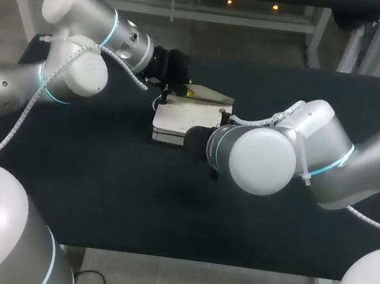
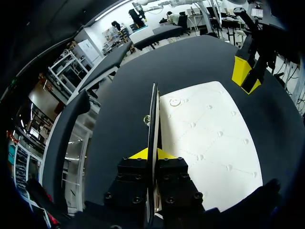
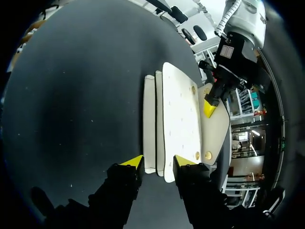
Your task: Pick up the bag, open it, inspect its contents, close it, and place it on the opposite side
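Your white quilted bag (image 1: 179, 121) lies flat on the black counter (image 1: 99, 193), close to the far edge and about midway along it. Your left gripper (image 2: 152, 153) comes in from the far left corner with its fingers pressed together on the bag's flap (image 2: 153, 114), pinching the free edge and holding it lifted off the body (from the left wrist it shows edge-on, a thin dark line running ahead of the fingers). Your right gripper (image 3: 159, 161) is at the end of the bag that faces the counter's right edge. Its fingers straddle the stacked white body, with a yellow tip touching on each side. Past them the flap's pale inner face is turned up, with round snap studs (image 3: 197, 155) near its corners
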`<state>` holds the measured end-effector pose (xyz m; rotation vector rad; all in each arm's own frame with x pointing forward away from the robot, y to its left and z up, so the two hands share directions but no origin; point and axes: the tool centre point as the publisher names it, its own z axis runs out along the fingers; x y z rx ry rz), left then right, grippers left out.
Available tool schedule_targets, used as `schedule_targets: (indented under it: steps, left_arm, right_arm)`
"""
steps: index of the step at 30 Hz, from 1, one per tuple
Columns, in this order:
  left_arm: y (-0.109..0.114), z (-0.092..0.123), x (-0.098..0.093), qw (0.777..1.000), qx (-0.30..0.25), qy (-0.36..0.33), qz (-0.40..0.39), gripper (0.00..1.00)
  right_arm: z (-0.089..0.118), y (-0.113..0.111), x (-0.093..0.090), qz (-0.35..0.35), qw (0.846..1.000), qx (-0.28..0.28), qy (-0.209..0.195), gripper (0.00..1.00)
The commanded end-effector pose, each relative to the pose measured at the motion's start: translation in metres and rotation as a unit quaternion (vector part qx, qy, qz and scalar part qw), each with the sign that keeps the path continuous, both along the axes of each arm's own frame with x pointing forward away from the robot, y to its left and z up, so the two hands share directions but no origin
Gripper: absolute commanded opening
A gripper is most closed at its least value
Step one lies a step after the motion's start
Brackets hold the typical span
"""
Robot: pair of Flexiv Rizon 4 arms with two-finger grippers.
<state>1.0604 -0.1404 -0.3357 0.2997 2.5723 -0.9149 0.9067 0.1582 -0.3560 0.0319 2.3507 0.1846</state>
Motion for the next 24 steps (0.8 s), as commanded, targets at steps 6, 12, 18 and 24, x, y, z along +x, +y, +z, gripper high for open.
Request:
schedule_targets:
  steps: [6, 12, 18, 24]
  left_arm:
    - [0.006, -0.004, -0.001, 1.0, -0.004, 0.013, -0.003, 0.0]
    - [0.008, -0.004, -0.002, 1.0, -0.004, 0.016, -0.006, 0.0]
    - [0.01, -0.005, -0.004, 1.0, -0.004, 0.017, -0.006, 0.0]
    - [0.012, -0.006, -0.004, 1.0, -0.006, 0.018, -0.006, 0.0]
  right_arm:
    - [-0.013, 0.003, 0.014, -0.004, 0.996, -0.002, -0.093, 0.42]
    - [-0.016, 0.006, 0.025, -0.003, 0.995, -0.003, -0.095, 0.4]
    - [-0.017, 0.008, 0.031, -0.003, 0.995, -0.001, -0.095, 0.35]
    - [-0.019, 0.007, 0.036, -0.007, 0.996, 0.002, -0.094, 0.25]
